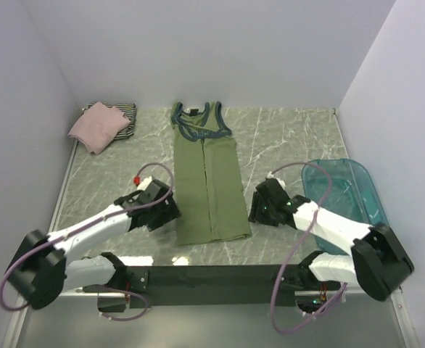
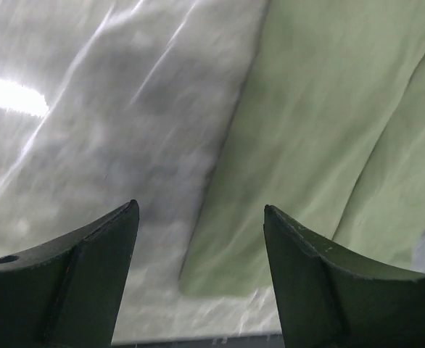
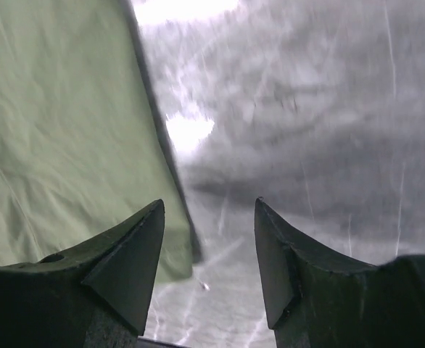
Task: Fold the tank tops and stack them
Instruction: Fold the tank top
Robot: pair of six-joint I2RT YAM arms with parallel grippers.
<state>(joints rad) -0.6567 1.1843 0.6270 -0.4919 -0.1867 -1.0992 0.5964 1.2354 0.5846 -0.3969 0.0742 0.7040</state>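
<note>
The olive-green tank top (image 1: 208, 177) lies flat in the middle of the table, folded lengthwise into a narrow strip, its navy-trimmed straps at the far end. My left gripper (image 1: 170, 214) hovers open by its near left corner; the wrist view shows that corner of the green cloth (image 2: 321, 130) between the spread fingers (image 2: 89, 268). My right gripper (image 1: 257, 210) stands open just right of the near right corner, the cloth's edge (image 3: 60, 138) beside its left finger (image 3: 129, 261). Neither holds anything. A pale pink tank top (image 1: 96, 126) rests folded on a striped one (image 1: 128, 116) at the far left corner.
A translucent teal tub (image 1: 345, 190) stands at the right, close behind my right arm. White walls close in the marble-patterned table (image 1: 285, 138) on three sides. A black bar runs along the near edge between the arm bases.
</note>
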